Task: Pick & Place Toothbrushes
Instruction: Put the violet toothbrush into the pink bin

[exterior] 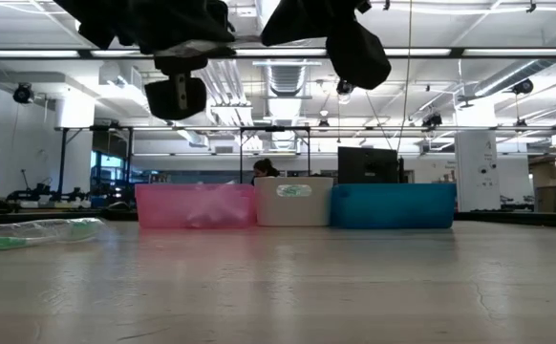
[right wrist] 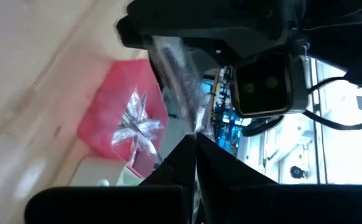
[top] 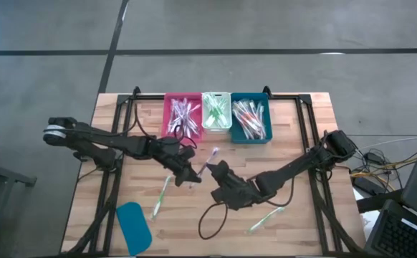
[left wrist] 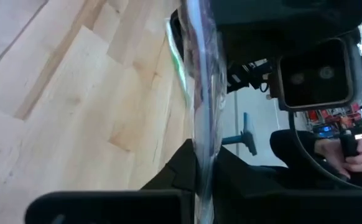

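1. My left gripper [top: 191, 174] sits mid-table, clamped on a wrapped toothbrush [left wrist: 199, 112]; its wrist view shows the wrapper running out between the fingers.
2. My right gripper [top: 218, 172] is just beside it, pinched shut on the other end of the same wrapped brush, as its wrist view shows.
3. The brush [top: 210, 159] lies between the two grippers, long axis slanting up toward the bins, purple tip pointing away from the arms.
4. I judge this a hand-over or re-grip; the coming move turns on which arm lets go. The pink bin [top: 183, 117] lies straight ahead of the left gripper, nearer that arm.
5. Farther out: a green brush [top: 161, 197] lies near the left arm, another [top: 266, 219] near the right arm; white bin [top: 216, 110] and teal bin [top: 250, 119] stand beside the pink.
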You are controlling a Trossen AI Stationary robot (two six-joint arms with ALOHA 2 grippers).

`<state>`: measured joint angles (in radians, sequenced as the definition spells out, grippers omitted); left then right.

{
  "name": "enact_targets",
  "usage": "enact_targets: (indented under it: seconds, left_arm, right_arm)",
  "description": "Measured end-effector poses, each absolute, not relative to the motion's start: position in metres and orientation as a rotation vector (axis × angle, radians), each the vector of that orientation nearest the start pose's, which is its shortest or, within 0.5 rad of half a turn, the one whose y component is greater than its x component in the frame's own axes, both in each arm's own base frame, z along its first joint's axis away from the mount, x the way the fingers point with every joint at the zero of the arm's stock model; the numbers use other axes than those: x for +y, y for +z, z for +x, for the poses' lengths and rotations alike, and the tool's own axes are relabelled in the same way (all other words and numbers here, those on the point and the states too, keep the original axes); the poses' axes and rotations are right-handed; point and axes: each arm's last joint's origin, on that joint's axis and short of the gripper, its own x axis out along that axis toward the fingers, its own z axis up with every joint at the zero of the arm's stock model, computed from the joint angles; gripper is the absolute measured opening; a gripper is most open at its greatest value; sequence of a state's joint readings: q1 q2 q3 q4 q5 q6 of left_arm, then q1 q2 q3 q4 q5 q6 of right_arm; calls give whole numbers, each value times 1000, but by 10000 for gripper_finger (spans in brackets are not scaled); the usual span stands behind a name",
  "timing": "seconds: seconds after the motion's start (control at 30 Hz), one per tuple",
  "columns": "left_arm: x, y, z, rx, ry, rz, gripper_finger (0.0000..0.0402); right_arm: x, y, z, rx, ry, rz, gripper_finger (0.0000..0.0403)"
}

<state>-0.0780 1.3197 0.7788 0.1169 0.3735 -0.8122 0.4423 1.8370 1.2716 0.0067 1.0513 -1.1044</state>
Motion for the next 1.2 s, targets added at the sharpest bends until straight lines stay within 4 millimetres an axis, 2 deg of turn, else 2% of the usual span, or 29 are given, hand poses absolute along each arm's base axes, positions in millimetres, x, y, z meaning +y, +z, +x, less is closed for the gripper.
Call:
enact_targets:
  seconds: [0.17,0.3,0.5,0.67,0.9,1.03,1.2]
  left_arm:
    - [-32,246,280,575,-244,-847,30]
    - [-32,247,281,560,-253,-812,27]
    - [-28,247,281,536,-234,-764,28]
    - [-16,247,283,495,-151,-719,28]
    - [26,244,279,463,62,-724,28]
    - [58,244,268,457,215,-734,28]
    - [98,240,253,429,439,-791,28]
  right_arm:
    - [148,234,370,727,-312,-1437,8]
    - [156,238,364,716,-352,-1415,19]
    - [171,243,344,693,-363,-1308,82]
    - [170,241,329,711,-487,-1169,134]
    - [146,248,294,698,-677,-784,171]
    - [125,253,270,740,-762,-561,178]
    - [101,257,247,737,-874,-391,184]
